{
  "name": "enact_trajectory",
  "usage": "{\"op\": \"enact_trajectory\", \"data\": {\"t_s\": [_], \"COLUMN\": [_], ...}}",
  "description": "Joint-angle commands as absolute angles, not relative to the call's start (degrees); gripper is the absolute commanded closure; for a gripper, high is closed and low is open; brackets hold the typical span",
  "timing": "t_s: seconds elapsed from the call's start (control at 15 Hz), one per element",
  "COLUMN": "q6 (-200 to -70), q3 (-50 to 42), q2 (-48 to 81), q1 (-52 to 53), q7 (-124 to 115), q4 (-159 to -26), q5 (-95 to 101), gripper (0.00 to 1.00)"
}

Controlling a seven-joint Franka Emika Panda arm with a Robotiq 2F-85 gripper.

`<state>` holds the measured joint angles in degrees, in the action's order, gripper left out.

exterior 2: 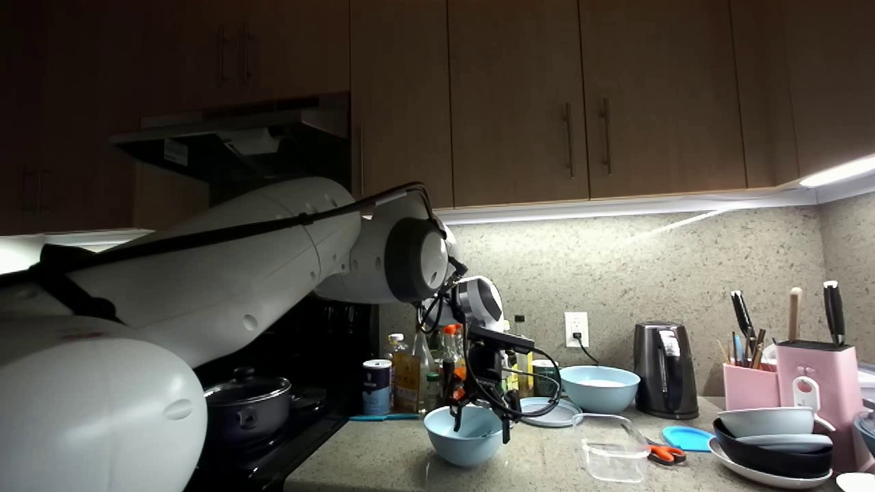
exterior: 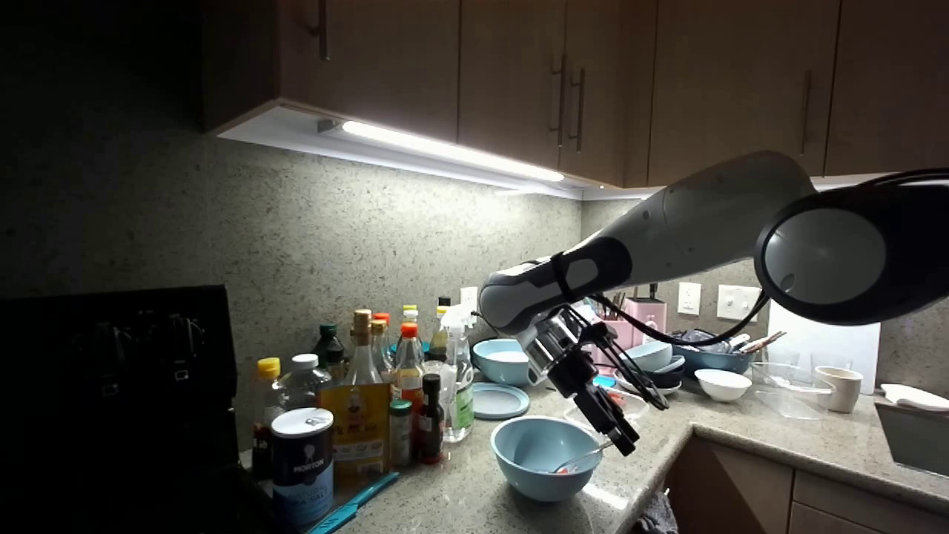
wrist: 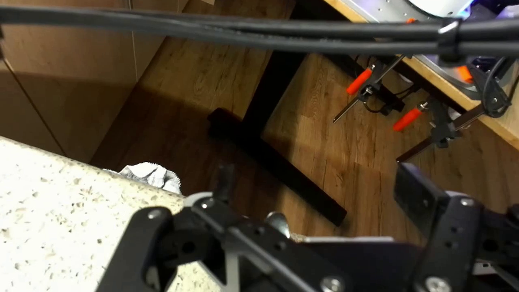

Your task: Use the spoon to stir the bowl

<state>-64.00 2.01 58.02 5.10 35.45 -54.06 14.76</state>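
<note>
Spoon (exterior: pixel 591 453) rests in bowl (exterior: pixel 535 486), gripper (wrist: pixel 321 188) spread wide, holding nothing; grasping and stirring presumably both remain to do.

"MORTON" and "SALT" on canister (exterior: pixel 302 469)

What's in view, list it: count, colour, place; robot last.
Front bowl: 1, light blue, counter
Spoon: 1, silver, in front bowl
Kettle: 1, dark, near wall
Rear bowl: 1, light blue, beside kettle
Plate: 1, pale blue, between bowls
Bottles: several, mixed colours, near wall
Salt canister: 1, blue, beside bottles
Utensil: 1, teal, by canister
Pot: 1, dark, on stove
Containers: 2+, clear, counter
Scissors: 1, orange handles, near container
Knife block: 1, pink, corner
Dishes: several, black, white, by knife block
Cup: 1, beige, near sink
Clamps: 2+, red handles, table edge
Gripper: 1, black, near spoon, open
Arm: 1, white, over counter
</note>
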Motion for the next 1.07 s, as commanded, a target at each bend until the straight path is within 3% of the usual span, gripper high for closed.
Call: {"op": "enact_trajectory", "data": {"t_s": [0.0,0.07,0.2,0.8,1.0], "q6": [-66.22,-66.93,-68.17,-71.19,-71.28], "q3": [1.74,1.72,1.85,1.92,1.86], "q2": [58.85,58.84,58.45,57.67,57.46], "q1": [5.95,6.08,6.24,6.26,6.4], "q7": [37.92,38.26,39.63,42.42,41.75], "q4": [-53.56,-53.62,-54.09,-55.06,-55.24], "q5": [17.36,17.82,19.0,20.28,20.13], "gripper": [0.0,0.25,0.32,0.91,0.97]}}
